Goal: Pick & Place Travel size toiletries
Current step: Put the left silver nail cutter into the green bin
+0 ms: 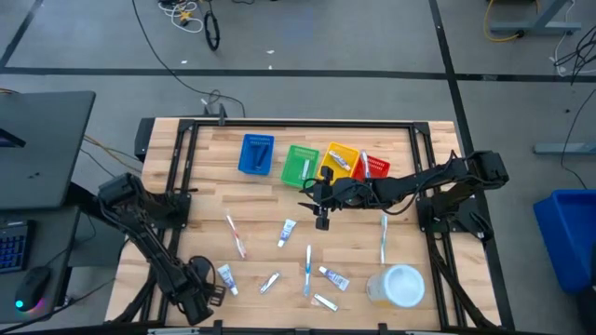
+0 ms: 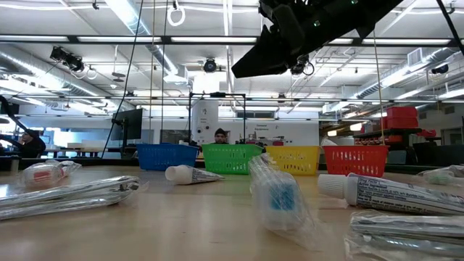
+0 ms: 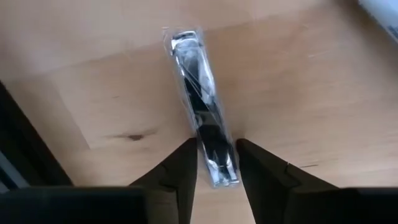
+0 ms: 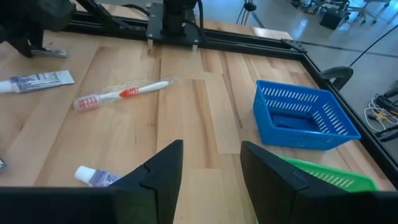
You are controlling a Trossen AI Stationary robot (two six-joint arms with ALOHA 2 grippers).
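At the near-left corner of the wooden surface (image 1: 186, 200), a wrapped metal nail clipper lies flat between the fingers of the left claw (image 3: 216, 167), which straddle its near end without visibly closing on it. A white tube (image 1: 227, 276) sits just beside that claw, and the other toiletries are scattered across the near half: a pink toothbrush (image 4: 118, 95), another tube (image 1: 286, 232), a blue toothbrush (image 1: 308, 269) and a white toothbrush (image 1: 383, 236). A round translucent container (image 1: 399, 286) stands at the near right.

The left arm folds low over the corner (close to the surface's black frame). The right arm stretches out to the middle, its right claw (image 4: 208, 165) spread and empty, hanging above the boards just in front of the green basket (image 1: 301, 165), with the blue basket (image 4: 303, 116), yellow basket (image 1: 341, 159) and red basket (image 1: 374, 167) in a row along the far side. Tubes and a toothbrush lie on the wood between the claws.
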